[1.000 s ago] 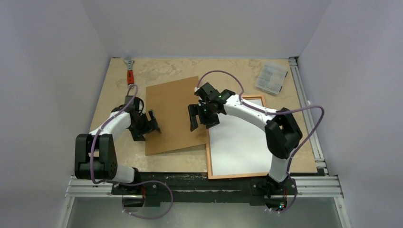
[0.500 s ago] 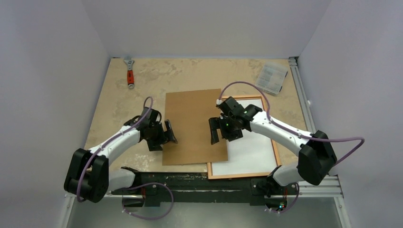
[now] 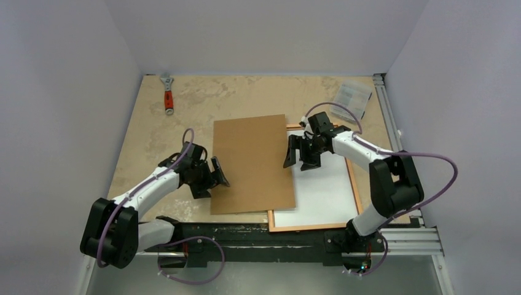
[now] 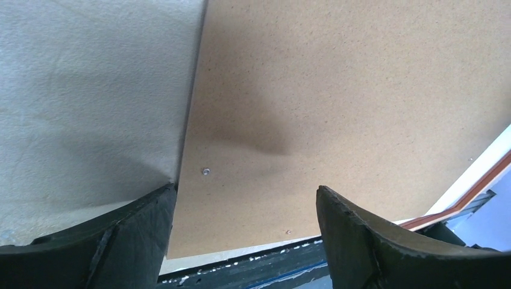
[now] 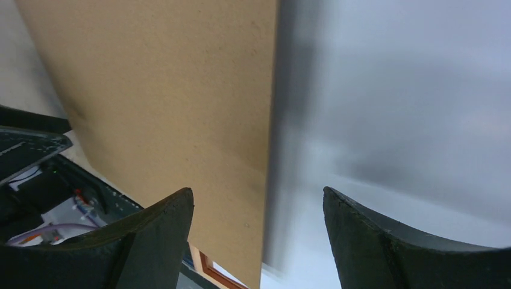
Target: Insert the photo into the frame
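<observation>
Photo (image 3: 252, 163) was seen back-up at centre, only its right edge overlapping the frame (image 3: 354, 190) at lower right; seating was not yet done. Left gripper (image 3: 216, 174) and right gripper (image 3: 293, 152) were spread wide, nothing grasped.

A second ago the photo (image 3: 252, 163) lay skewed and further left on the surface (image 3: 184, 104); now it sits square, its right edge overlapping the frame (image 3: 310, 227). The left hand (image 3: 219, 174) has followed it rightward, while the right hand (image 3: 295, 152) has shifted right to the photo's right edge.
</observation>
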Available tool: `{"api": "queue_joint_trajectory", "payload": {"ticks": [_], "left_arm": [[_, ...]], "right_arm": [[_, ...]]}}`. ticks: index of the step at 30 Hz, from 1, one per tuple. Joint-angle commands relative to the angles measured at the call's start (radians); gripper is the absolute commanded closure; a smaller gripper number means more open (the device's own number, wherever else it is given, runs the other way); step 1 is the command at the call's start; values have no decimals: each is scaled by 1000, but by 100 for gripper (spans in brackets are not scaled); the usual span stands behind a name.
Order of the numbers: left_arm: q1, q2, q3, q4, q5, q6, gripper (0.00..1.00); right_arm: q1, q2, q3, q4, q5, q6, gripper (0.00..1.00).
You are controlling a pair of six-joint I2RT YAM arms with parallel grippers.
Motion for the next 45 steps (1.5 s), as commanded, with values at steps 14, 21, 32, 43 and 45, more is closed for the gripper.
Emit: {"api": "queue_joint_trajectory", "payload": {"ticks": [14, 21, 32, 43, 45], "left_arm": [[-17, 118, -62, 119, 30, -13, 18], [-23, 81, -31, 72, 23, -5, 19], [-46, -31, 50, -30, -6, -9, 19], [-60, -28, 65, -37, -8, -15, 19], [-63, -26, 70, -39, -7, -15, 19]], "right_arm": [[-22, 141, -28, 393, -458, 153, 95], [-26, -8, 94, 188, -400, 98, 100], [-55, -193, 502, -276, -98, 17, 100], [-65, -241, 779, -533, 174, -33, 100], [-66, -235, 808, -567, 207, -42, 100]]}}
